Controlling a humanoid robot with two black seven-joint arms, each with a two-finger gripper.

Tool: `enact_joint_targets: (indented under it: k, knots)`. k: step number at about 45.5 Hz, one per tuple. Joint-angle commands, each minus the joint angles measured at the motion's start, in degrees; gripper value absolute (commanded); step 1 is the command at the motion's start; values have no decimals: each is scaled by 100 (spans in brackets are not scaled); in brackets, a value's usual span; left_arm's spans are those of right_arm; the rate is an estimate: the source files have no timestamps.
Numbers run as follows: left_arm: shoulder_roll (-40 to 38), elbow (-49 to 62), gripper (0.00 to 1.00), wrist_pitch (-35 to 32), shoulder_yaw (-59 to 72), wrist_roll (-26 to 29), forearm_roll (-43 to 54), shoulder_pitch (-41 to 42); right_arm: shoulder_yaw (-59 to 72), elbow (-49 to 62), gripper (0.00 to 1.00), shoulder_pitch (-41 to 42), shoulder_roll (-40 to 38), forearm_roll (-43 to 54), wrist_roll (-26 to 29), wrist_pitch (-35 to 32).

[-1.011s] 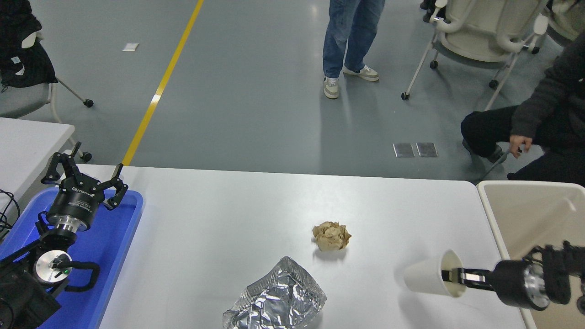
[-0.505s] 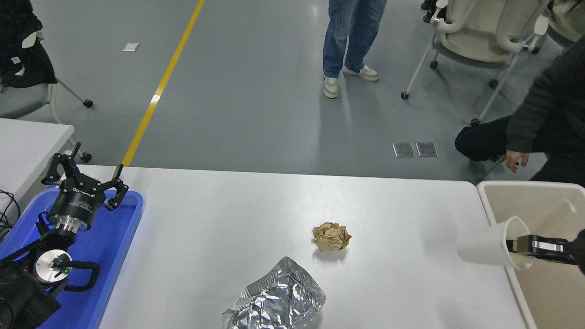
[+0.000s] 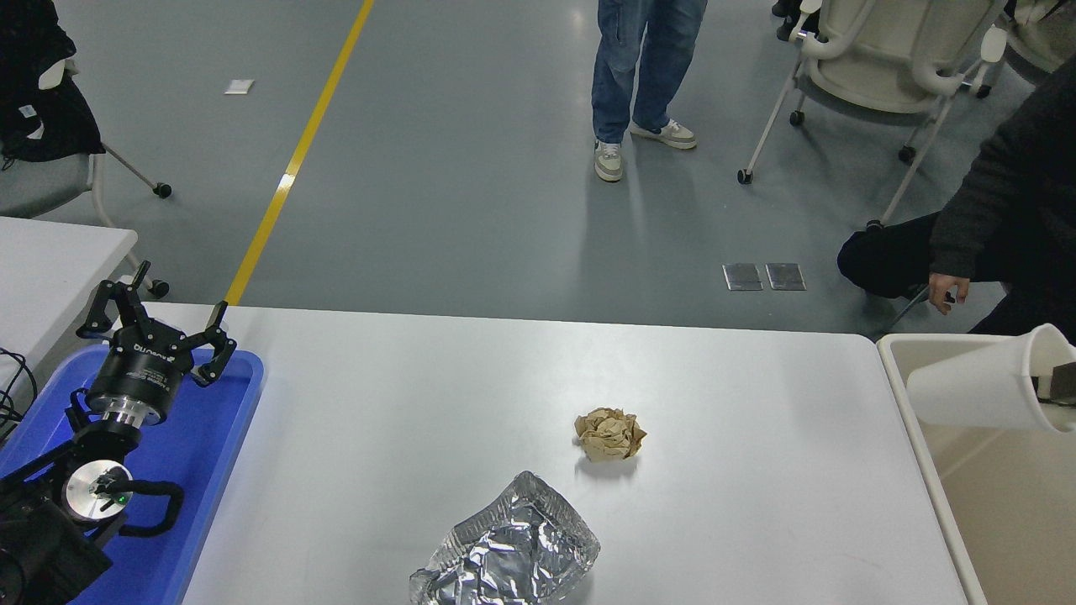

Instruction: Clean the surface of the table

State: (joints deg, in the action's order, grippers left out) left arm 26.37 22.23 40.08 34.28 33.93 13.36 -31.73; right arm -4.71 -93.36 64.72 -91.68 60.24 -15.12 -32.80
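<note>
**Paper cup held over the bin at the table's right end**

The right gripper (image 3: pixel 1061 380) shows only as a sliver at the picture's right edge, one finger inside the mouth of a white paper cup (image 3: pixel 979 388); it pinches the cup's rim. The cup is a smooth, tapered cone lying on its side in the air, base pointing left, above the far-left corner of a beige bin (image 3: pixel 916 437) with a thick, rounded rim. The left gripper (image 3: pixel 160 323) sits parked at the lower left with its black jointed fingers spread, above a glossy blue plastic tray (image 3: pixel 214 470).

The table surface (image 3: pixel 420 403) fills the lower middle of the view: a smooth, matte white rectangle with rounded corners, between tray and bin. On it lies a tightly crumpled ball of brown paper (image 3: pixel 610 434), rough and creased, right of centre. Nearer the camera rests a crushed piece of aluminium foil (image 3: pixel 508 556), shiny, wrinkled and roughly tray-shaped. Beyond the table, a person in jeans (image 3: pixel 643 67) stands on the grey floor, and another in dark clothes (image 3: pixel 1000 218) crouches at the right.
</note>
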Motion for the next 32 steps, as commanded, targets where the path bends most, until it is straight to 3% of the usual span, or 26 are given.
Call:
enact_joint_targets:
  k: [1, 8, 24, 32]
  knots:
    - [0, 1, 100, 0, 0, 0, 0, 0, 67, 624, 0, 58, 238, -30, 0, -34]
    - [0, 1, 100, -9, 0, 0, 0, 0, 76, 1381, 0, -143, 660, -126, 26, 317]
    - [0, 1, 100, 0, 0, 0, 0, 0, 76, 3094, 0, -1470, 2075, -522, 61, 2110]
    - [0, 1, 100, 0, 0, 0, 0, 0, 76, 4122, 0, -1971, 2813, -900, 61, 2629]
